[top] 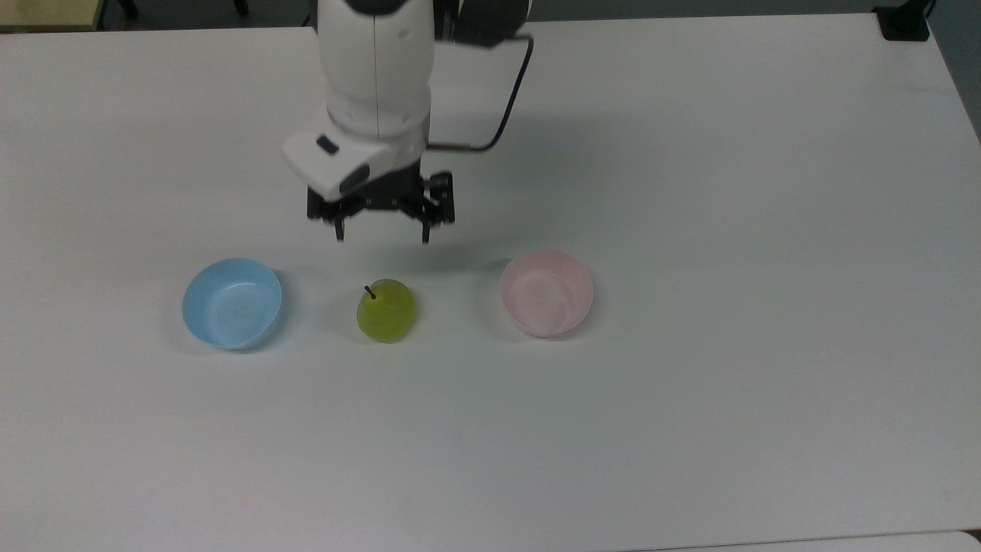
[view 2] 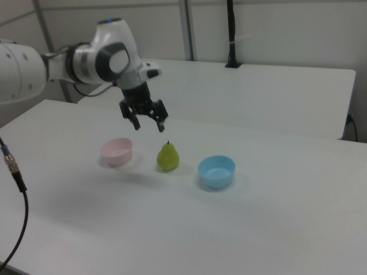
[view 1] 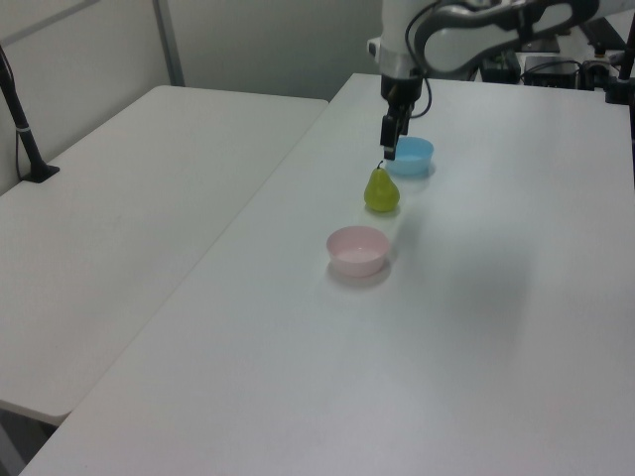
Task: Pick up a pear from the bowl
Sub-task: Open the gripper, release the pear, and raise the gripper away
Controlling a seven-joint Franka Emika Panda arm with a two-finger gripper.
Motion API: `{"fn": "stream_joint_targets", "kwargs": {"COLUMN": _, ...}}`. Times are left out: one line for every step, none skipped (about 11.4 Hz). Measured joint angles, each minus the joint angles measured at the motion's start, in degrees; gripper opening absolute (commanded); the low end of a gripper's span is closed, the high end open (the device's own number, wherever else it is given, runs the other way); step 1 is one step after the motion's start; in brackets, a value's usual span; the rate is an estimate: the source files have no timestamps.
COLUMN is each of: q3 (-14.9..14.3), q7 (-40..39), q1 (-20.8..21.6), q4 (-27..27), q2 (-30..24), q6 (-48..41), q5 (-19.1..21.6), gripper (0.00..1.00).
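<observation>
The end effector [top: 382, 231] hovers with fingers apart above the pear [top: 386, 310], which stands upright on the table [top: 690, 422] between the pink bowl [top: 546, 291] and the blue bowl [top: 231, 303].

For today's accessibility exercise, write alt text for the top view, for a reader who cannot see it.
A yellow-green pear stands alone on a white table, midway between a light blue bowl on the top view's left and a pale pink bowl on the top view's right. Both bowls are empty. A white robot arm's gripper hangs above the pear, jaws open and holding nothing.
</observation>
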Motion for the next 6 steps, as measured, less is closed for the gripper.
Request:
{"fn": "stream_joint_targets", "kwargs": {"q3": 0.17, "q7": 0.04, "q1": 0.18, "q4": 0.10, "q2": -2.71, "q6": -4.22, "q5": 0.00, "gripper": 1.00}}
{"fn": "stream_joint_targets", "kwargs": {"q3": 0.28, "q7": 0.05, "q1": 0.67, "q4": 0.17, "q2": -5.38, "q6": -8.29, "q5": 0.00, "gripper": 1.00}}
{"fn": "stream_joint_targets", "kwargs": {"q3": 0.32, "q7": 0.14, "q1": 1.54, "q4": 0.16, "q2": -8.13, "q6": -12.29, "q5": 0.00, "gripper": 1.00}}
{"fn": "stream_joint_targets", "kwargs": {"q3": 0.34, "q7": 0.42, "q1": 2.25, "q4": 0.11, "q2": -10.38, "q6": -15.24, "q5": 0.00, "gripper": 1.00}}
{"fn": "stream_joint_targets", "kwargs": {"q3": 0.33, "q7": 0.50, "q1": 2.71, "q4": 0.08, "q2": -12.30, "q6": -17.29, "q5": 0.00, "gripper": 1.00}}
{"fn": "stream_joint_targets", "kwargs": {"q3": 0.33, "q7": 0.51, "q1": 2.84, "q4": 0.03, "q2": -13.71, "q6": -18.70, "q5": 0.01, "gripper": 1.00}}
